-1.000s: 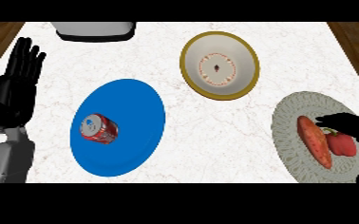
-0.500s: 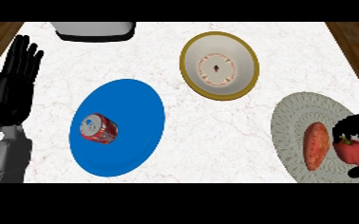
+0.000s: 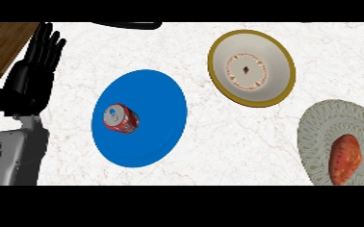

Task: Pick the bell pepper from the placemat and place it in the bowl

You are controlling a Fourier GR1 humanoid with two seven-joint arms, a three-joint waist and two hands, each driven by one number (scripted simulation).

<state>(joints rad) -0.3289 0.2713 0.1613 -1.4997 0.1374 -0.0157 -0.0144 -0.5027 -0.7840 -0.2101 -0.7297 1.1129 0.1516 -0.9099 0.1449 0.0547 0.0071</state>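
Observation:
A reddish-orange oblong vegetable (image 3: 345,159), likely a sweet potato, lies on a grey woven placemat (image 3: 316,130) at the right edge, partly cut off by the frame. The bowl (image 3: 212,63), white inside with a gold rim, stands at upper right and holds nothing. My left hand (image 3: 32,84) rests open at the far left, fingers up, far from both. My right hand does not show.
A blue round plate (image 3: 156,106) in the middle carries a red soda can (image 3: 121,118) standing upright. A dark object (image 3: 128,25) peeks in at the top edge. Brown wood (image 3: 14,38) shows past the counter's upper left corner.
My right hand, which closed round the red bell pepper beside the sweet potato on the grey placemat, has gone out of view to the right. The view has shifted to the left. The sweet potato still lies on the mat.

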